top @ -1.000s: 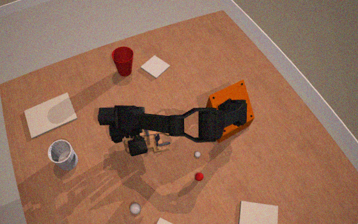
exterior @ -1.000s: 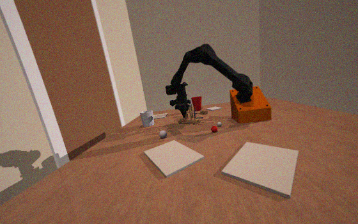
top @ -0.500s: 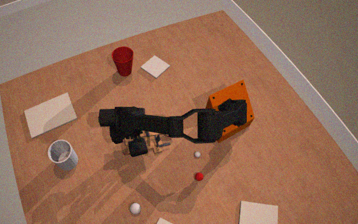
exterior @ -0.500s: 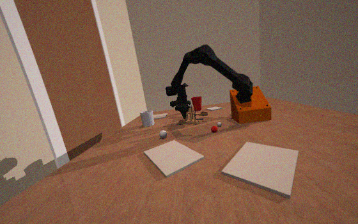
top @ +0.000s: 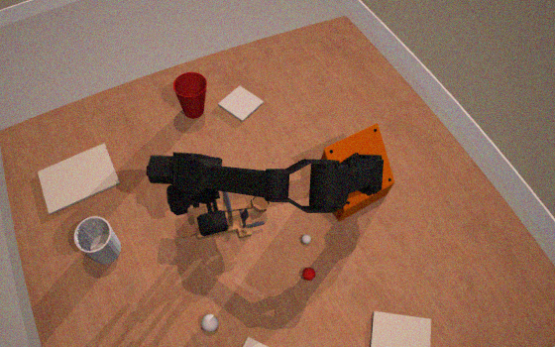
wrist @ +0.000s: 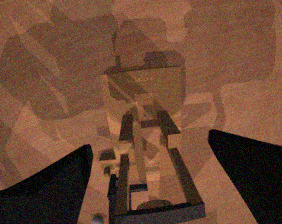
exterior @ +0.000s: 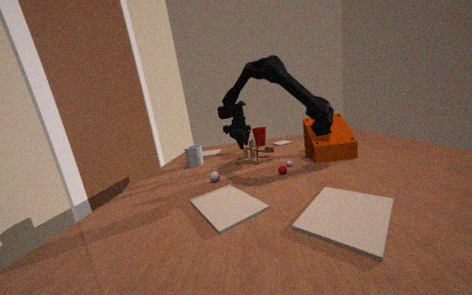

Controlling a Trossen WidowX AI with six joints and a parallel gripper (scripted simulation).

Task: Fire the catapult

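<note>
The wooden catapult (top: 247,218) (exterior: 254,157) (wrist: 146,156) stands mid-table, partly hidden under my arm. My gripper (top: 197,213) (exterior: 242,142) (wrist: 152,144) is open and hangs just above it, with one finger on each side in the wrist view. The white mug (top: 96,240) (exterior: 194,156) stands upright to the left of the catapult. A small white ball (top: 306,239) (exterior: 288,163), a red ball (top: 308,274) (exterior: 282,169) and a larger white ball (top: 209,322) (exterior: 214,176) lie loose on the table. A small pale ball (wrist: 97,221) shows beside the catapult's base in the wrist view.
A red cup (top: 190,94) (exterior: 259,136) stands at the back. Flat white slabs (top: 77,176) (top: 241,102) (top: 400,329) (exterior: 228,206) (exterior: 346,219) lie around the table. The arm's orange base (top: 361,146) (exterior: 332,143) sits to the right.
</note>
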